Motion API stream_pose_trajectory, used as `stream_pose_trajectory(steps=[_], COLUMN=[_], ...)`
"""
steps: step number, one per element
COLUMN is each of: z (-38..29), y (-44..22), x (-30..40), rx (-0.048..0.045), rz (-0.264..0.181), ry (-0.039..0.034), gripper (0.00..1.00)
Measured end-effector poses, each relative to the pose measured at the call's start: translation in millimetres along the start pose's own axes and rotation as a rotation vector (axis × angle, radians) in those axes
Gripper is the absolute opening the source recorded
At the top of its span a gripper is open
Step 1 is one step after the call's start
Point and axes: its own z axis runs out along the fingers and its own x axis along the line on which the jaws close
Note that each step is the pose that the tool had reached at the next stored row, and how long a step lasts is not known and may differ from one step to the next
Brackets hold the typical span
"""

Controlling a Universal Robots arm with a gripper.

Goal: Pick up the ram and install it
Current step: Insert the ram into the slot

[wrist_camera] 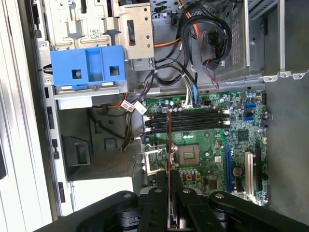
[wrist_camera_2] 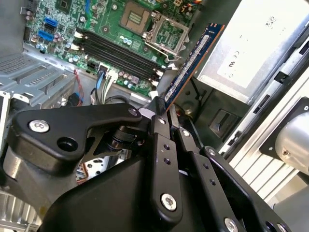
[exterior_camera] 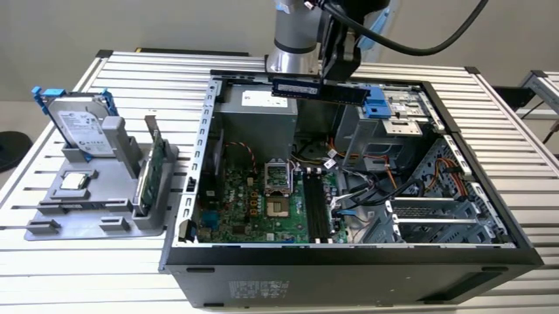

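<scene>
The ram [exterior_camera: 316, 89], a long blue stick with black chips, hangs level over the back of the open computer case [exterior_camera: 188, 216]. My gripper [exterior_camera: 332, 80] is shut on it from above. The ram [wrist_camera_2: 193, 60] [wrist_camera: 170, 145] shows edge-on in the first wrist view and its labelled face at a slant in the second, sticking out from between the black fingers [wrist_camera_2: 159, 121] [wrist_camera: 155, 198]. Below it lies the green motherboard [exterior_camera: 235, 209] with its long black memory slots [exterior_camera: 316, 206] [wrist_camera_2: 116, 53] [wrist_camera: 188, 121]. The ram is well above the slots and touches nothing in the case.
A grey holder [exterior_camera: 96, 226] at the exterior view's left carries a silver hard drive [exterior_camera: 83, 127] and a green circuit card [exterior_camera: 156, 170]. Inside the case are a silver power supply [exterior_camera: 258, 108], a blue drive bracket [exterior_camera: 376, 104] [wrist_camera: 87, 67] and bundles of cables [exterior_camera: 358, 176].
</scene>
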Motion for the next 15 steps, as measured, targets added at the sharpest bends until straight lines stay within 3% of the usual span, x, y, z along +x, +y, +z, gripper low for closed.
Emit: stream_pose_trajectory(steps=[15], z=[1.9], y=[0.1], x=[0.1], rx=[0.0006], rz=[0.049], ry=[0.0022], gripper=[0.00])
